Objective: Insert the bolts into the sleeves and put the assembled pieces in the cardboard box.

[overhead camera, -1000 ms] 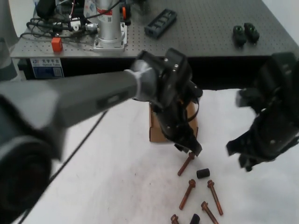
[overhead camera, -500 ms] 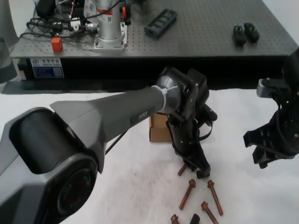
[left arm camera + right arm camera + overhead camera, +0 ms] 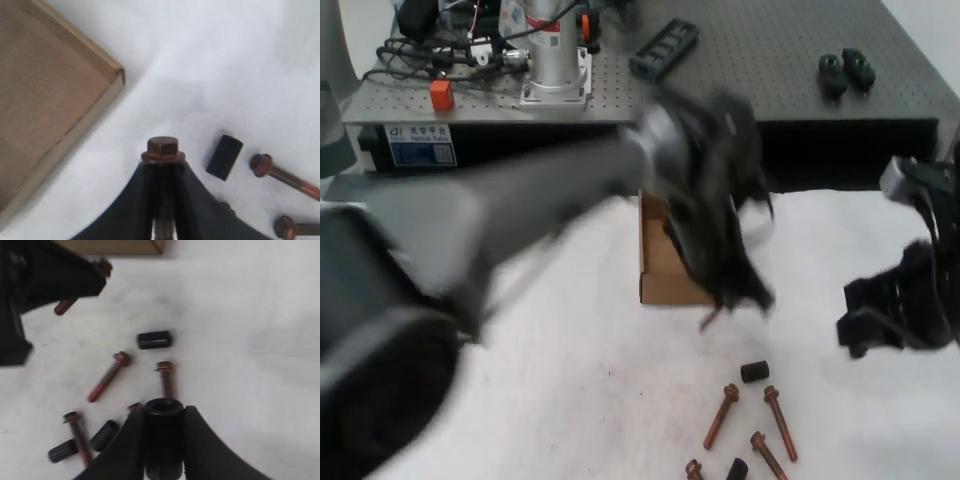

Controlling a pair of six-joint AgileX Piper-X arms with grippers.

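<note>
Bolt (image 3: 162,150) is gripped just below its head by the left jaws and has been lifted off the surface (image 3: 570,380) in the last half second; it is now held near the box (image 3: 665,288) front corner. A sleeve (image 3: 164,437) is clamped in the right jaws, well apart. With both parts in hand, insertion is judged next. Other bolts (image 3: 720,415) are left lying.

a copper bolt (image 3: 162,150), hex head outward, sits clamped in the left gripper (image 3: 162,167) just beside the open cardboard box (image 3: 45,90). a black sleeve (image 3: 163,412) stands in the right gripper (image 3: 164,415). four loose bolts (image 3: 107,376) and perhaps three loose sleeves (image 3: 155,339) lie scattered nearby.
</note>
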